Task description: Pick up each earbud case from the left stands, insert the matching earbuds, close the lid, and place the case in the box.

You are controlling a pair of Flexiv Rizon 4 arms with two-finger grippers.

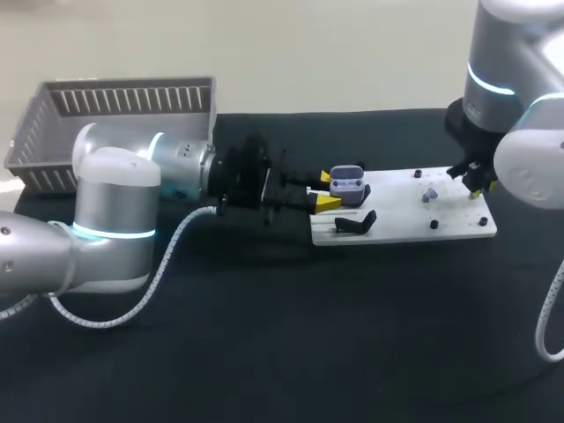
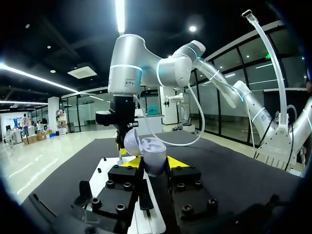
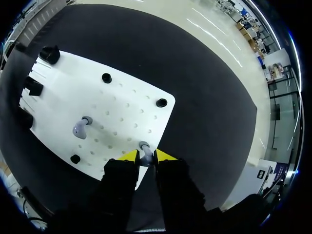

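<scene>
A pale blue-grey earbud case (image 1: 348, 183), its lid (image 2: 131, 141) swung open, is held just above the near end of a white board (image 1: 405, 225), pinched from two sides by the yellow tips of the left gripper (image 1: 328, 189). Just beside it on the board sits a black stand (image 1: 357, 222). At the board's far corner the right gripper (image 3: 146, 156) points down, its tips drawn close on either side of a small earbud (image 3: 145, 147) and apparently pinching it. A second earbud (image 3: 80, 128) stands apart on the board, near its middle. The board lies on a black worktop (image 1: 308, 335), and the grey slatted box (image 1: 53, 132) sits well apart, at the worktop's far left corner. Judged from here, the earbud could slip or twist as it lifts, because the grip is small and on a rounded part; a tilted earbud may miss its socket in the case. The right wrist view shows the tips around the earbud, which the head view hides behind the arm. The left wrist view shows the case's open lid and hollow sockets facing the right arm. Only the head view shows more than an edge of the box.
</scene>
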